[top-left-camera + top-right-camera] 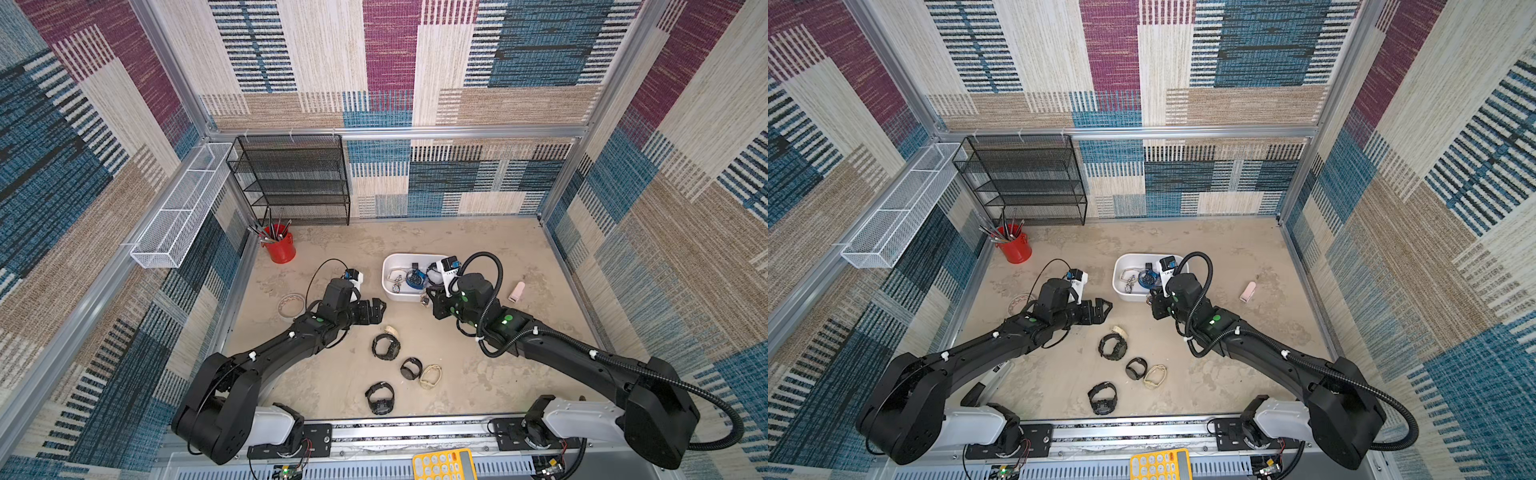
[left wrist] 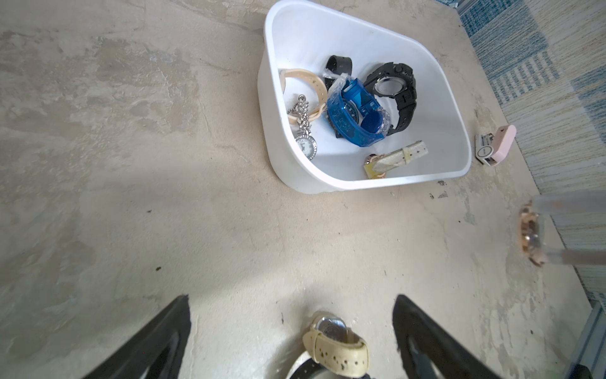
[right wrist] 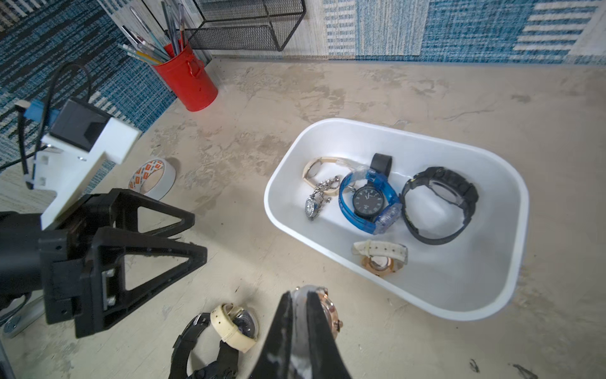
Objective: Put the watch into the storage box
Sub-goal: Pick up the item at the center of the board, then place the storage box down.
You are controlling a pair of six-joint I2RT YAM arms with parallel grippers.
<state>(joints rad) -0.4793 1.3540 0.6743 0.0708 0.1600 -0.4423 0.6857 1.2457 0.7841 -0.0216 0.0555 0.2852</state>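
On the left of the beige tabletop [image 1: 478, 249], past a roll of tape [image 1: 291, 305], your left gripper [image 1: 379, 311] stands with its jaws spread wide, holding nothing and touching nothing. Its arm reaches forward from the near rail and bends inward at the wrist, so the claw points across toward the storage box [image 1: 388, 270]. In the left wrist view a cream-strapped watch [image 2: 334, 347] lies on the table near the claw, showing between the two black fingers [image 2: 164, 334].

Toward the middle, in both top views, that cream watch leans on a black watch [image 1: 385, 345]. Nearer your side lie a smaller black watch [image 1: 411, 368], a pale-strapped watch [image 1: 430, 376] just beside it, and another black watch [image 1: 379, 398].

Right of centre the white storage box sits flat on the table. It holds a blue translucent watch [image 3: 367, 200], a large black watch [image 3: 439, 203], a silver chain watch [image 3: 313, 205], a cream band [image 3: 314, 167] and a white-strapped watch [image 3: 380, 254].

At the box's near wall your right gripper [image 1: 428, 301] is pinched together on the rose-gold watch [image 3: 331, 315], whose case juts out beside the fingertips. The watch is outside the box, just beside its near rim; you cannot tell whether it touches the wall. The right arm stretches diagonally in from the right end of the rail, claw pointing more across to the left than down. A small pink device [image 1: 516, 291] lies well apart to the right.
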